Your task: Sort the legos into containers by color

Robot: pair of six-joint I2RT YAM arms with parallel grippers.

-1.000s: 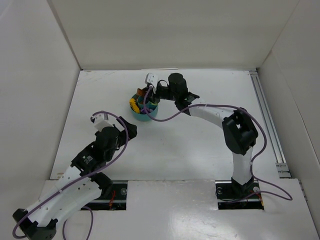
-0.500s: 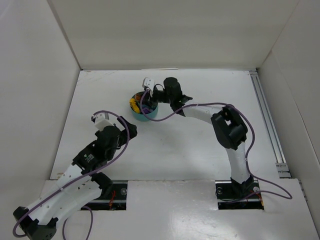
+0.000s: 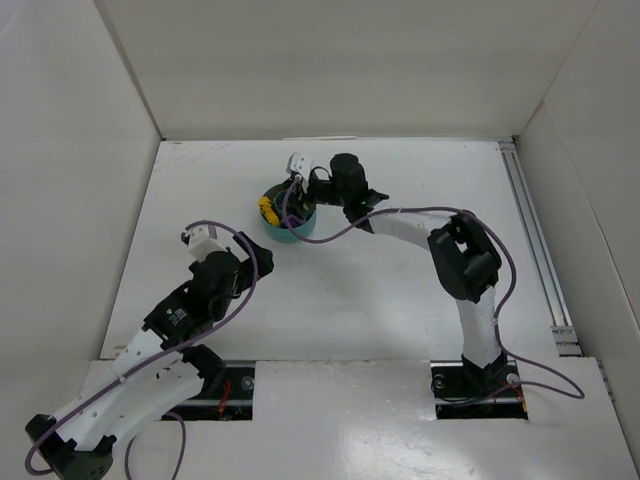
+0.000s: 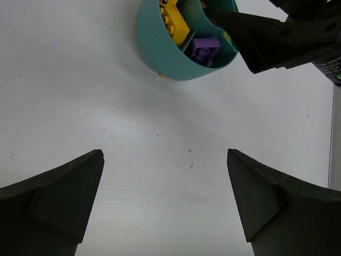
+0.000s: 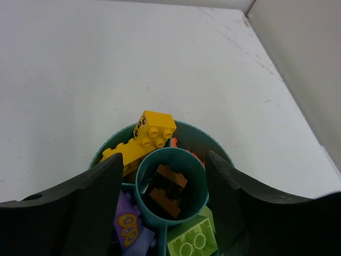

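Observation:
The teal dish [image 3: 283,229] stands at the middle back of the table. My right gripper [image 5: 164,160] hovers over it, open, its fingers [image 5: 96,197] either side of the centre well [image 5: 198,184]. Two brown legos [image 5: 166,191] lie loose in that well. Yellow legos [image 5: 146,140] fill the far left section. A purple one [image 5: 128,226] lies near left, a lime green one [image 5: 193,240] near right, and a bit of orange-red [image 5: 198,158] shows at the far right. My left gripper [image 4: 164,160] is open and empty over bare table, short of the dish [image 4: 165,58].
White walls box in the table on the left, back and right. A metal rail [image 3: 535,240] runs along the right edge. Purple cables [image 3: 330,232] loop off both arms. The right gripper's black fingers [image 4: 277,40] overhang the dish in the left wrist view.
The right arm's elbow swung left and its wrist shifted slightly left over the dish. Its jaws stand wider now. The left arm has not moved.

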